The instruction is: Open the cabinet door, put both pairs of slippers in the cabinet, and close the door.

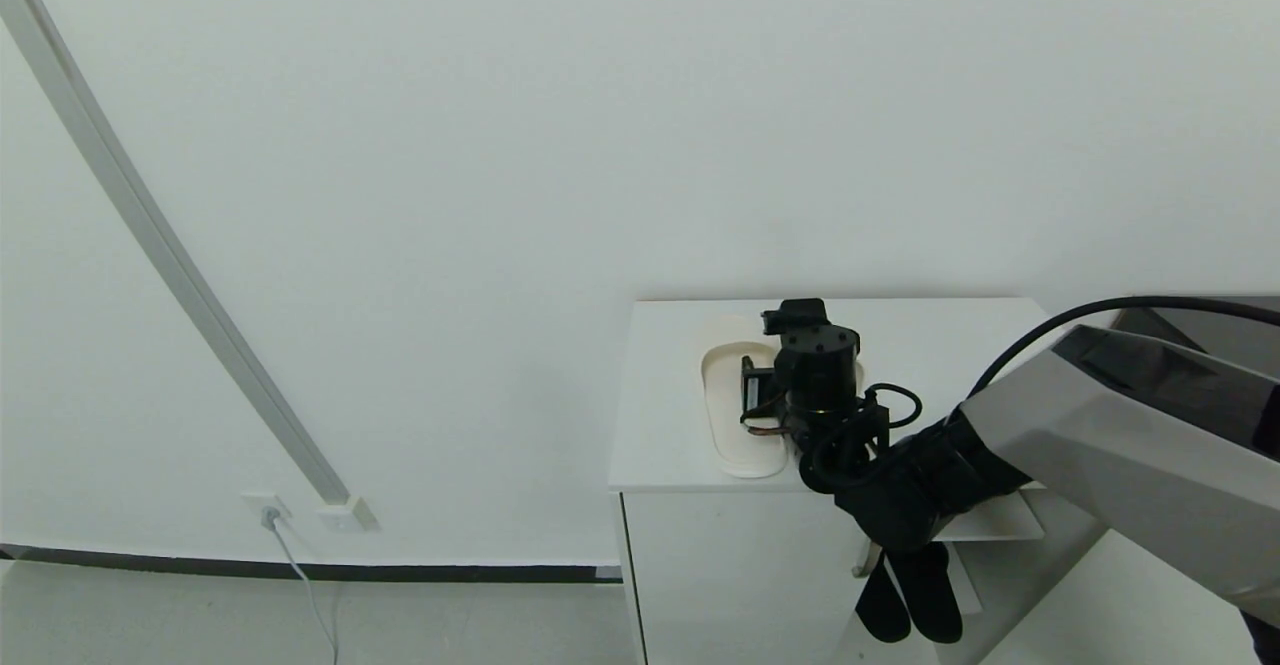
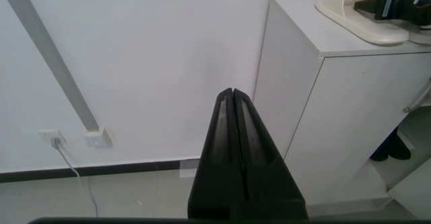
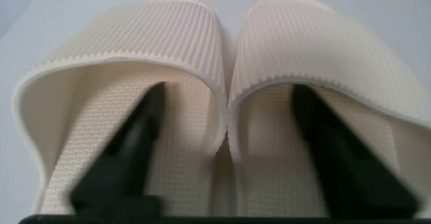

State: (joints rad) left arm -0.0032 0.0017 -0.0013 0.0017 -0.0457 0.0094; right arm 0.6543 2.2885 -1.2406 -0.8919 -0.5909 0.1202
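Two fingers (image 3: 128, 150) of right hand (image 3: 229, 96) inside cream slippers (image 3: 168, 42) (spread wide).

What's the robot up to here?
The right gripper is at the cream slippers on top of the white cabinet, its open fingers tucked one under each strap. The black slippers already sit inside the open cabinet. The left gripper hangs shut beside the cabinet, holding nothing.

Bright, diffuse indoor light, white wall (image 1: 500, 145) evenly lit, soft shadows below the front lip of the cabinet top (image 1: 660, 445) and under the straps of the cream slippers (image 3: 168, 49); wall trunking (image 1: 160, 235) bows from lens distortion toward head view's left edge.
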